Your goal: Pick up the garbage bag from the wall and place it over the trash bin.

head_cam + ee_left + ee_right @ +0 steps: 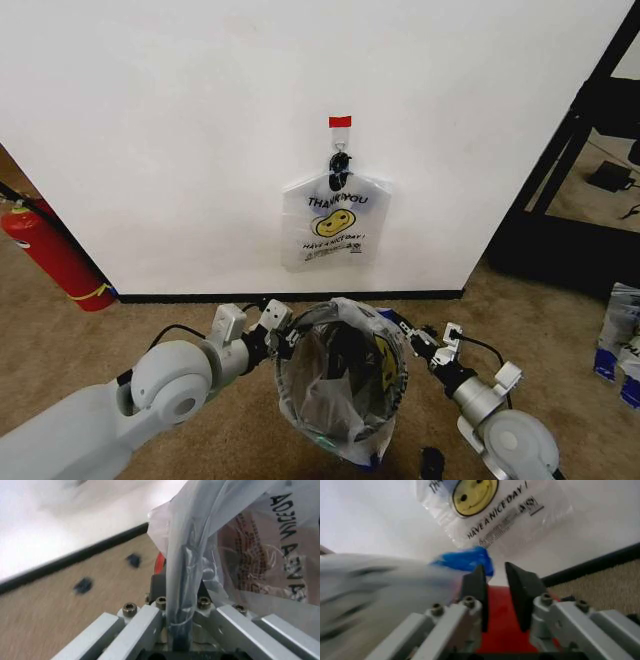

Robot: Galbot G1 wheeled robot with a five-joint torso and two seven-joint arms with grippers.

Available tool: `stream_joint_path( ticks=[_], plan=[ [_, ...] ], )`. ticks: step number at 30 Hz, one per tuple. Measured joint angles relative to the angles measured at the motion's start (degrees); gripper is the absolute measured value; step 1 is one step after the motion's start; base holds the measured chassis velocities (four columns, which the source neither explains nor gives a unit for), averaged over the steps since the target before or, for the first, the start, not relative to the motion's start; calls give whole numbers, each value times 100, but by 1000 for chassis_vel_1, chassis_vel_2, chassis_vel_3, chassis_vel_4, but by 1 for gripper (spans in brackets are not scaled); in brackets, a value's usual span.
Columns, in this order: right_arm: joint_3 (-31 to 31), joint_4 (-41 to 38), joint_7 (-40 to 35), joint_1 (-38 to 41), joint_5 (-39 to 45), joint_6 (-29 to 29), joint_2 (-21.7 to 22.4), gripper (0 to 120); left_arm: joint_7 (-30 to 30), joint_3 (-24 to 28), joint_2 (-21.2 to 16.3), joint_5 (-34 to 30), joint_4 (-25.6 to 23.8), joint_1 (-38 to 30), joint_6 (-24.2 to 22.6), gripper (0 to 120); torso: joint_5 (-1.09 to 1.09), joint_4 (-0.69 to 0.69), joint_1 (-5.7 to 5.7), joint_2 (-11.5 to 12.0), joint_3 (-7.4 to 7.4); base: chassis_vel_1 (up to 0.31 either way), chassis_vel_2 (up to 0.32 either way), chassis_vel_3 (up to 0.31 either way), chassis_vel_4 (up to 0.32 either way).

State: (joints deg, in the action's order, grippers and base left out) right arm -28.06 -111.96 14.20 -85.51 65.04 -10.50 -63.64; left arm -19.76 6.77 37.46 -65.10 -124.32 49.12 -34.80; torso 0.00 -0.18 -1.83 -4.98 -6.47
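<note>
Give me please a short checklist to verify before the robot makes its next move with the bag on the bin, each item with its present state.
1. Garbage bag draped over the trash bin: ok, it covers the rim, with a blue patch on the right gripper's side.
2. Left gripper holds the bag: ok, the film is clamped between its fingers.
3. Right gripper free of the bag: ok, its jaws stand open, nothing between them, the blue patch just beside.
4. Bag seated all round the rim: cannot tell, the near side is partly hidden.
5. Second smiley bag on the wall hook: ok, hanging apart from both grippers.
</note>
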Motion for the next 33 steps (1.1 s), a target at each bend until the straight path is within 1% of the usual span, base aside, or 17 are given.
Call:
stream_joint_path(
  ticks=[1, 3, 4, 5, 6, 8, 9, 10, 12, 13, 15, 17, 19, 21, 22, 27, 33],
  plan=[
    [0, 0, 0, 0, 0, 0, 0, 16, 0, 0, 0, 0, 0, 0, 0, 0, 0, 0, 0, 0, 0, 0, 0, 0, 0],
    [-43, -40, 77, -60, -64, 55, 34, 23, -339, -5, 106, -272, 128, -63, -127, 0, -1, 0, 0, 0, 0, 0, 0, 0, 0],
    [-76, -66, 118, -97, -113, 103, 56, 30, -587, -19, 168, -449, 223, -109, -228, 0, -1, -1, 0, 0, 0, 0, 0, 0, 0],
    [-85, -72, 122, -106, -127, 117, 61, 31, -670, -23, 188, -504, 249, -122, -256, 0, 0, 0, 0, 0, 0, 0, 0, 0, 0],
    [-122, -102, 156, -154, -200, 156, 75, 38, -1042, -43, 254, -727, 349, -169, -377, 0, 0, 0, 0, 0, 0, 0, 0, 0, 0],
    [-146, -133, 268, -232, -364, 216, 92, 45, -1426, -66, 321, -923, 460, -205, -471, 0, -1, 1, 0, 0, 0, 0, 0, 0, 0],
    [-146, -133, 268, -232, -364, 216, 92, 45, -1426, -66, 321, -923, 460, -205, -471, 0, -1, 1, 0, 0, 0, 0, 0, 0, 0],
    [-145, -161, 387, -312, -506, 271, 105, 50, -1619, -86, 364, -989, 533, -222, -505, 0, 0, 1, 0, 0, 0, 0, 0, 0, 0],
    [-139, -192, 495, -393, -623, 307, 114, 53, -1736, -106, 392, -1029, 586, -230, -525, 0, 0, 1, 0, 0, 0, 0, 0, 0, 0],
    [-136, -199, 522, -413, -655, 315, 115, 58, -1787, -116, 404, -1049, 607, -233, -534, 0, 0, 1, 0, 0, 0, 0, 0, 0, 0],
    [23, -257, 910, -756, -1114, 424, 116, 72, -2198, -256, 537, -1326, 732, -249, -626, 0, -1, 1, 0, 0, 0, 0, 0, 0, 0],
    [80, -248, 982, -824, -1232, 448, 111, 74, -2258, -290, 566, -1391, 741, -250, -640, 0, -1, 0, 0, 0, 0, 0, 0, 0, 0],
    [195, -198, 1125, -925, -1463, 509, 92, 82, -2309, -334, 600, -1458, 740, -251, -651, 0, -1, -1, 0, 0, 0, 0, 0, 0, 0],
    [527, 20, 1450, -1071, -2178, 703, 39, 92, -2334, -438, 619, -1608, 645, -252, -663, 0, -1, 0, 0, 0, 0, 0, 0, 0, 0],
    [602, 94, 1476, -1063, -2313, 753, 29, 97, -2329, -455, 604, -1629, 612, -251, -663, 0, -1, 0, 0, 0, 0, 0, 0, 0, 0],
    [743, 257, 1450, -895, -2459, 831, -34, 100, -2283, -503, 539, -1677, 464, -202, -671, 0, -1, 2, 0, 0, 0, 0, 0, 0, 0],
    [768, 314, 1410, -770, -2455, 840, -60, 91, -2259, -510, 512, -1684, 339, -166, -681, 0, -1, 1, 0, 0, 0, 0, 0, 0, 0]
  ],
)
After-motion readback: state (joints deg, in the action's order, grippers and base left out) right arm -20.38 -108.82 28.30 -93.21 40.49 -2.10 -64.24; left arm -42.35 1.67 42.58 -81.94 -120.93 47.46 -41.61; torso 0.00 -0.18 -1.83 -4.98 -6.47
